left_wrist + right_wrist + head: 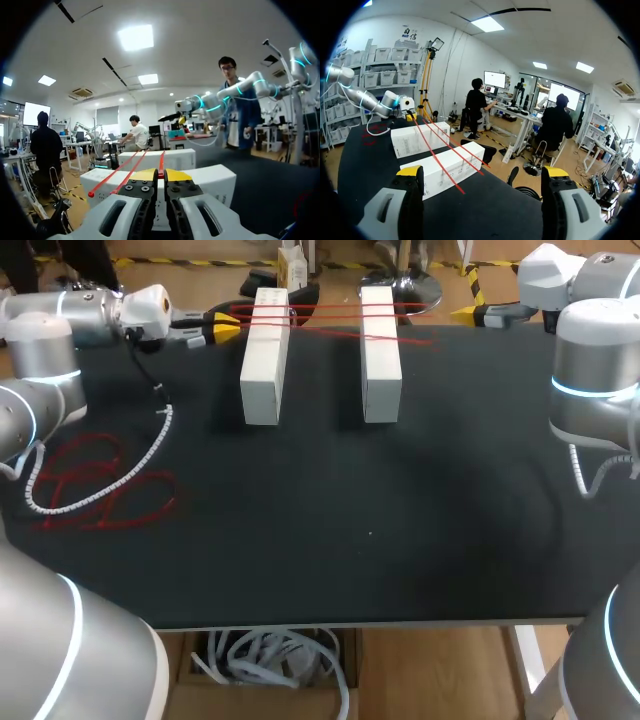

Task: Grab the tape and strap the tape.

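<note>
You can see two white boxes on the table: the left box [265, 365] and the right box [380, 365]. Three red tape lines [325, 312] run across the left box. Well left of the left box lies one heap of red tape [100, 485].

Strands of red tape [330, 312] stripe two white blocks [264, 375] on a matte black bench [350, 520], as the yellow-tipped left hand [225, 330] and right hand [470, 312] cap silver-grey arms ringed in pale blue.
</note>
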You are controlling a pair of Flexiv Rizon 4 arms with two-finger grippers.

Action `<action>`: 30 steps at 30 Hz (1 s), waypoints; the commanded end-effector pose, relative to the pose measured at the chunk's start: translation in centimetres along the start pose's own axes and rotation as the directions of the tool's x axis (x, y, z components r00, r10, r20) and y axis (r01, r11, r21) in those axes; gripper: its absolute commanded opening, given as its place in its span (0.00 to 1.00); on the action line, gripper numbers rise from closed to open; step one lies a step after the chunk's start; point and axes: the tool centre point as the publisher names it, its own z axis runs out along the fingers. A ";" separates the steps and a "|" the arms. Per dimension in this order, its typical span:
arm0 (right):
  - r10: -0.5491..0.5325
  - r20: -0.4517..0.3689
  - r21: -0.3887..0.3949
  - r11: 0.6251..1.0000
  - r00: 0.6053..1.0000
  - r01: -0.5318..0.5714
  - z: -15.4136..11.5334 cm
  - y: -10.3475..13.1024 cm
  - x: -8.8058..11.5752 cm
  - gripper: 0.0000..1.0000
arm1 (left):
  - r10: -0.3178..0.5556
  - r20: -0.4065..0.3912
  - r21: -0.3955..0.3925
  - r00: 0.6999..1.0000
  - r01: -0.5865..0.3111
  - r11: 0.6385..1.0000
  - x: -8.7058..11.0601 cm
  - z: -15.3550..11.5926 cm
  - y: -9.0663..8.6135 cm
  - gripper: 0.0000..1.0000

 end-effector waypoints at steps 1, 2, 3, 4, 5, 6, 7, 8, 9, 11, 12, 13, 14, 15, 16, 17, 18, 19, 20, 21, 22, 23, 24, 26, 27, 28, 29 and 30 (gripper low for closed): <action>0.000 -0.002 -0.001 1.000 1.000 0.000 0.0 0.0 -0.1 1.00 | 0.009 -0.104 0.108 0.995 0.003 0.994 0.0 0.6 -0.8 0.00; 0.000 -0.002 -0.001 1.000 1.000 0.000 0.0 0.0 -0.1 1.00 | 0.005 -0.102 0.120 0.995 0.008 0.993 0.1 0.8 -1.3 0.00; 0.000 -0.002 -0.001 1.000 1.000 0.000 0.0 0.0 -0.1 1.00 | 0.010 -0.089 0.145 0.996 0.003 0.989 0.2 0.9 -1.7 0.00; 0.000 -0.002 -0.001 1.000 1.000 0.000 0.0 0.0 -0.1 1.00 | 0.015 -0.089 0.151 0.996 -0.002 0.989 0.4 1.1 -2.2 0.00; 0.000 -0.002 -0.001 1.000 1.000 0.000 0.0 0.0 -0.1 1.00 | 0.017 -0.091 0.149 0.996 -0.003 0.989 0.5 1.2 -2.7 0.00; 0.000 -0.002 -0.001 1.000 1.000 0.000 0.0 0.0 -0.1 1.00 | 0.012 -0.085 0.153 0.996 0.002 0.988 0.6 1.3 -3.0 0.00; 0.000 -0.002 -0.001 1.000 1.000 0.000 0.0 0.0 -0.1 1.00 | 0.011 -0.074 0.163 0.997 0.001 0.987 0.7 1.4 -3.4 0.00; 0.000 -0.002 -0.001 1.000 1.000 0.000 0.0 0.0 -0.1 1.00 | 0.006 -0.062 0.170 0.998 0.005 0.985 0.9 1.5 -3.6 0.00; 0.000 -0.002 -0.001 1.000 1.000 0.000 0.0 0.0 -0.1 1.00 | 0.010 -0.050 0.179 0.999 -0.001 0.984 1.0 1.5 -3.9 0.00; 0.000 -0.002 -0.001 1.000 1.000 0.000 0.0 0.0 -0.1 1.00 | 0.021 -0.036 0.196 0.999 -0.013 0.981 1.2 1.6 -4.5 0.00; 0.000 -0.002 -0.001 1.000 1.000 0.000 0.0 0.0 -0.1 1.00 | 0.036 -0.029 0.204 0.999 -0.029 0.979 1.3 1.7 -5.0 0.00; 0.000 -0.002 -0.001 1.000 1.000 0.000 0.0 0.0 -0.1 1.00 | 0.038 -0.026 0.210 0.999 -0.031 0.977 1.3 1.8 -5.3 0.00; 0.000 -0.002 -0.001 1.000 1.000 0.000 0.0 0.0 -0.1 1.00 | 0.045 -0.017 0.215 0.999 -0.040 0.976 1.4 1.9 -5.7 0.00; 0.000 -0.002 -0.001 1.000 1.000 0.000 0.0 0.0 -0.1 1.00 | 0.050 -0.008 0.224 0.999 -0.047 0.973 1.4 2.0 -6.1 0.00; 0.000 -0.002 -0.001 1.000 1.000 0.000 0.0 0.0 -0.1 1.00 | 0.047 -0.005 0.225 0.999 -0.044 0.973 1.5 2.1 -6.3 0.00; 0.000 -0.002 -0.001 1.000 1.000 0.000 0.0 0.0 -0.1 1.00 | 0.055 -0.003 0.224 0.998 -0.053 0.973 1.5 2.2 -6.5 0.00; 0.000 -0.002 -0.001 1.000 1.000 0.000 0.0 0.0 -0.1 1.00 | 0.058 0.007 0.235 0.998 -0.058 0.970 1.5 2.3 -6.8 0.00; 0.000 -0.002 -0.001 1.000 1.000 0.000 0.0 0.0 -0.1 1.00 | 0.057 0.010 0.231 0.998 -0.058 0.971 1.5 2.4 -7.1 0.00; 0.000 -0.002 -0.001 1.000 1.000 0.000 0.0 0.0 -0.1 1.00 | 0.066 0.017 0.229 0.998 -0.068 0.971 1.5 2.5 -7.4 0.00; 0.000 -0.002 -0.001 1.000 1.000 0.000 0.0 0.0 -0.1 1.00 | 0.067 0.019 0.232 0.998 -0.069 0.970 1.5 2.6 -7.6 0.00; 0.000 -0.002 -0.001 1.000 1.000 0.000 0.0 0.0 -0.1 1.00 | 0.066 0.019 0.232 0.998 -0.068 0.970 1.5 2.7 -7.7 0.00; 0.000 -0.002 -0.001 1.000 1.000 0.000 0.0 0.0 -0.1 1.00 | 0.068 0.017 0.226 0.998 -0.070 0.972 1.6 2.7 -7.9 0.00; 0.000 -0.002 -0.001 1.000 1.000 0.000 0.0 0.0 -0.1 1.00 | 0.069 0.007 0.212 0.998 -0.069 0.975 1.7 2.8 -8.0 0.00; 0.000 -0.002 -0.001 1.000 1.000 0.000 0.0 0.0 -0.1 1.00 | 0.069 0.007 0.212 0.998 -0.069 0.975 1.7 2.8 -8.0 0.00; 0.000 -0.002 -0.001 1.000 1.000 0.000 0.0 0.0 -0.1 1.00 | 0.069 0.007 0.212 0.998 -0.069 0.975 1.7 2.8 -8.0 0.00; 0.000 -0.002 -0.001 1.000 1.000 0.000 0.0 0.0 -0.1 1.00 | 0.069 0.007 0.212 0.998 -0.069 0.975 1.7 2.8 -8.0 0.00; 0.000 -0.002 -0.001 1.000 1.000 0.000 0.0 0.0 -0.1 1.00 | 0.069 0.007 0.212 0.998 -0.069 0.975 1.7 2.8 -8.0 0.00; 0.000 -0.002 -0.001 1.000 1.000 0.000 0.0 0.0 -0.1 1.00 | 0.069 0.007 0.212 0.998 -0.069 0.975 1.7 2.8 -8.0 0.00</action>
